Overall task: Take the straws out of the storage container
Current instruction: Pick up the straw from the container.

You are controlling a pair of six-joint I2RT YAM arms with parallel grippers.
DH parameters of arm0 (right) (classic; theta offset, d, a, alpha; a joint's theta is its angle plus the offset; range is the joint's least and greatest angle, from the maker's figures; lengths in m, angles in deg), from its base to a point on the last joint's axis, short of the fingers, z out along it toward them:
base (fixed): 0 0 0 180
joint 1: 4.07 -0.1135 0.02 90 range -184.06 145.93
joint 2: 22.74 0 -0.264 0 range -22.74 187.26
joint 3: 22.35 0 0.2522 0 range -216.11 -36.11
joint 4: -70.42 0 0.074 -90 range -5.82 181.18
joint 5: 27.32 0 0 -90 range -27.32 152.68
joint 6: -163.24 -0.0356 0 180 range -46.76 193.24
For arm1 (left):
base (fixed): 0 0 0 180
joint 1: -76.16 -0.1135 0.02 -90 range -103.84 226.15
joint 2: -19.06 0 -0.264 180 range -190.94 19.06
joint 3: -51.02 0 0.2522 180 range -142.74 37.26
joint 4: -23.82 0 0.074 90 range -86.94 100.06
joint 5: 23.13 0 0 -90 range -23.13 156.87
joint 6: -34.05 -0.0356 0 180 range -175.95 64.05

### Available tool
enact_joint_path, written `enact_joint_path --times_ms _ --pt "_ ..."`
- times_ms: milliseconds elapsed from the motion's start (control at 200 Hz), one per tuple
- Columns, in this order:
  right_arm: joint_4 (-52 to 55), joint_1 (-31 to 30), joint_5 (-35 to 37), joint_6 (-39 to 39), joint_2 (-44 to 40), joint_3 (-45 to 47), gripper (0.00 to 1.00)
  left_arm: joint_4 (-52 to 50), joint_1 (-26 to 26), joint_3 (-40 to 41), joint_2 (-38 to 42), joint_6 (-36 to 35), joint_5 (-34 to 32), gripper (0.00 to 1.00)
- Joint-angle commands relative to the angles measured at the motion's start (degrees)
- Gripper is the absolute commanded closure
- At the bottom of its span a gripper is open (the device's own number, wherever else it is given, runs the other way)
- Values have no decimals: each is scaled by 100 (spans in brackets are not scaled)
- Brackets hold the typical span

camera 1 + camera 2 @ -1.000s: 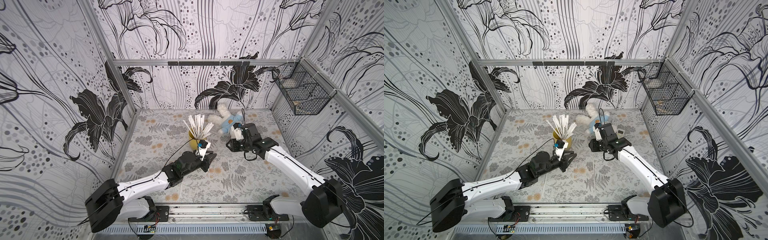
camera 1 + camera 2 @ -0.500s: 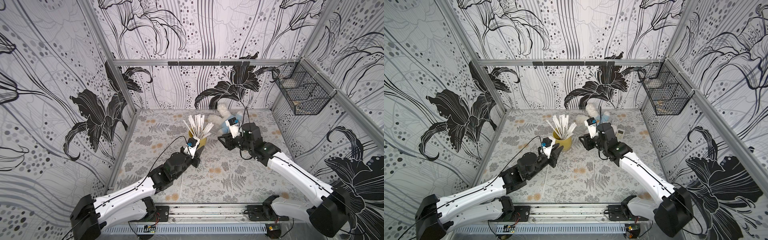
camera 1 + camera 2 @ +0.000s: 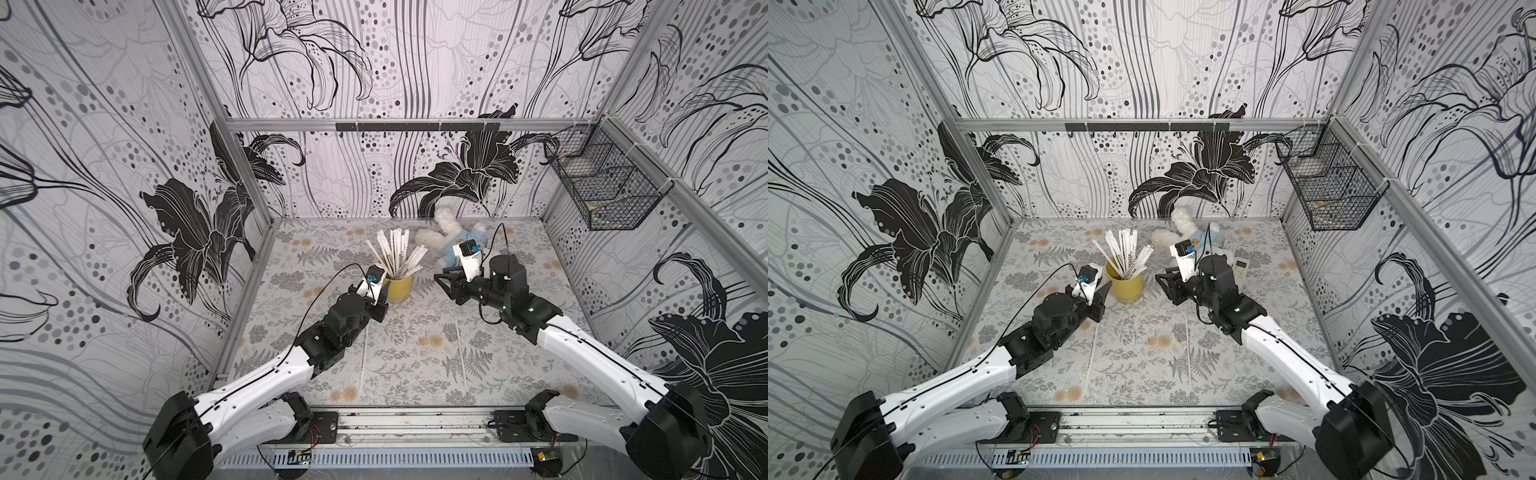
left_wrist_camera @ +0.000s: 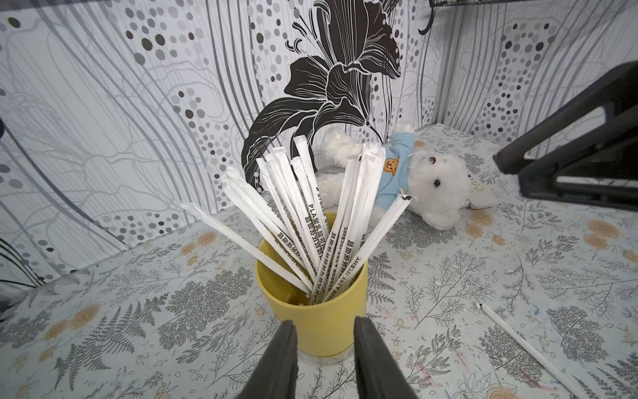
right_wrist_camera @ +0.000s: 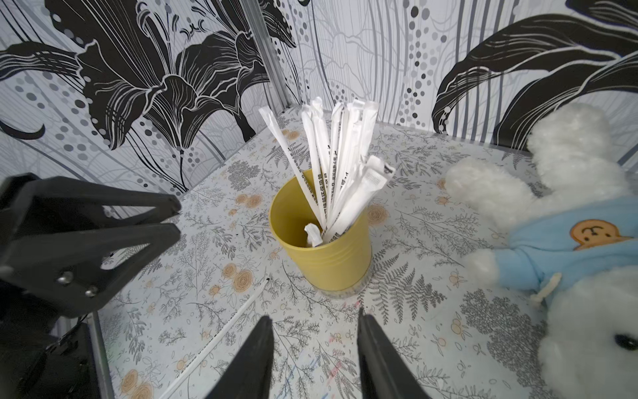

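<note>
Over the last second the left gripper [image 3: 381, 296] swings away from the front of the storage container [image 3: 400, 289]. It comes round to the cup's left flank and now points at the cup from just beside it. Its forearm angles more steeply toward the back wall than before, and the shoulder joint has sunk toward the near left corner. The right gripper [image 3: 443, 286] slides off the teddy's [image 3: 450, 251] side toward the cup, and its fingertips now sit over the open floor between the two. Most of that shift happened in the first half-second.
</note>
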Motion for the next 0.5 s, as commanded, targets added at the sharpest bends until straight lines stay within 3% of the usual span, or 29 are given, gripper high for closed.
enact_joint_path --times_ms 0,496 --pt "-309 -47 -101 72 -175 78 56 373 -86 -366 -479 -488 524 66" --pt "-444 -51 -155 85 -54 24 57 988 -575 -1078 -1988 -1341 1399 68"
